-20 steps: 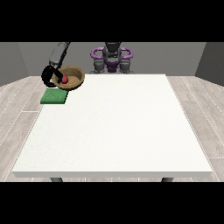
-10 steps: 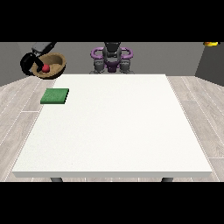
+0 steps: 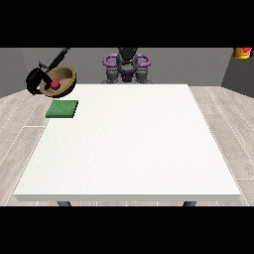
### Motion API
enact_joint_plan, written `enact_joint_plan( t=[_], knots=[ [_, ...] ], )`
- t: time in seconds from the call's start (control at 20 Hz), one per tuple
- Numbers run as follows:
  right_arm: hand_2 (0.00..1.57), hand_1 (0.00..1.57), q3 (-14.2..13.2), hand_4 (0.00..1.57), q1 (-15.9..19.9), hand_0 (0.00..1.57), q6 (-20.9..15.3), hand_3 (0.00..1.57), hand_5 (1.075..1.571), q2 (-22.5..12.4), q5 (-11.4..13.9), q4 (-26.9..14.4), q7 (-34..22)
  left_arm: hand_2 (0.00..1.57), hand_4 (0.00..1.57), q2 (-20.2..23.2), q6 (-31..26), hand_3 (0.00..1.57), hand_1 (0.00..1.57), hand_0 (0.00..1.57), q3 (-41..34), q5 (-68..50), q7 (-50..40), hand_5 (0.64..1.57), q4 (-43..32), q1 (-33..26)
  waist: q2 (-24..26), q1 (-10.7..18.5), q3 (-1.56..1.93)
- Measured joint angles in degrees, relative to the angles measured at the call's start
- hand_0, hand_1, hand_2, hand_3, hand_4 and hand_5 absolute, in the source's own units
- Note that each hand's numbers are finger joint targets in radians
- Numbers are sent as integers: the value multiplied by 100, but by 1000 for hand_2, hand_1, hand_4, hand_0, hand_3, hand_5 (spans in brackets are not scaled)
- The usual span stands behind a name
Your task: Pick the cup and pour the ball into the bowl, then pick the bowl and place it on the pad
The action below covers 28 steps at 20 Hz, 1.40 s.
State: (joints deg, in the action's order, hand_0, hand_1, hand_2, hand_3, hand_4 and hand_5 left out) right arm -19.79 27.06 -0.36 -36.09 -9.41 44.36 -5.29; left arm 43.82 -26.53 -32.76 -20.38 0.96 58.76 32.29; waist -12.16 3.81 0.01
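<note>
Nearby, the hand [image 3: 35,81] holds the bowl [image 3: 62,81] above the pad [image 3: 62,109].

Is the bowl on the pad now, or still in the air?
In the air. The bowl, with the red ball inside, is tilted and held by the hand above and behind the green pad.

Bright, even light; soft shadowing, no glare, slight softness.

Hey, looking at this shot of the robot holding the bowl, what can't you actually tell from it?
Front view:
- Hand at the view's left: too small to show how its fingers lie on the bowl.
- Cup: partly visible at top right, cut off by the edge.
- Other hand: cannot be made out.
- Ball: shows red, details too small.
</note>
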Motion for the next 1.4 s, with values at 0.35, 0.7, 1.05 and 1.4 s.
enact_joint_plan(
  t=[0.35,0.7,1.05,1.4],
  knots=[
    [1571,1571,-97,992,177,1571,62,600,1571,202,-103,-380,219,0,1199,35,-4,0,0,0,20,37,291,1558,-66,-131,-106,-12,1],
    [1571,1571,-408,0,407,1571,-252,977,1554,7,-192,-904,285,0,1195,232,-25,0,0,0,-20,-159,106,1561,51,-8,-204,56,5],
    [1413,1463,-560,0,523,1463,-478,835,1532,-97,-233,-1063,496,0,1185,397,-154,0,0,0,-130,-212,353,1563,-158,-126,-323,23,1],
    [1324,1151,-492,187,856,1151,-819,1000,1532,157,-217,-1030,596,0,1194,522,-211,0,0,0,-118,-164,610,1567,-431,-90,-450,55,0]
  ],
)
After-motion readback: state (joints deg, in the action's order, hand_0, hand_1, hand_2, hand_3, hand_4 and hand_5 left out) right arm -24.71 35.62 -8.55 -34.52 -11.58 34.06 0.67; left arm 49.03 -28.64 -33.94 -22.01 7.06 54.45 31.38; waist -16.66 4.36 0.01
